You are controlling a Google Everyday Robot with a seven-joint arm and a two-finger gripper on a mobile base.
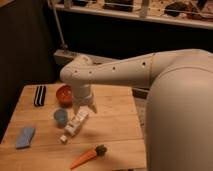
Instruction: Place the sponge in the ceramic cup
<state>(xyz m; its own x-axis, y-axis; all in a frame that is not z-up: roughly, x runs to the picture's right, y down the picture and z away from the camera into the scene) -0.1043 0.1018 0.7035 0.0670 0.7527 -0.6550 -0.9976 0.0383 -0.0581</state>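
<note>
Though the wooden tabletop [115,125] holds several things, the claw [85,110] hangs spread and empty just right of the ceramic cup [60,116] and slightly behind it, while the sponge [25,137] lies flat outside the cup, well off to its front-left, long axis slanting roughly toward the cup.

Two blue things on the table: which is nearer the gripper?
The round ceramic cup, just beside the gripper; the flat sponge lies farther off, at the table edge.

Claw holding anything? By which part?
Not the sponge; it lies apart on the table. Nor does the claw grip the white object below.
</note>
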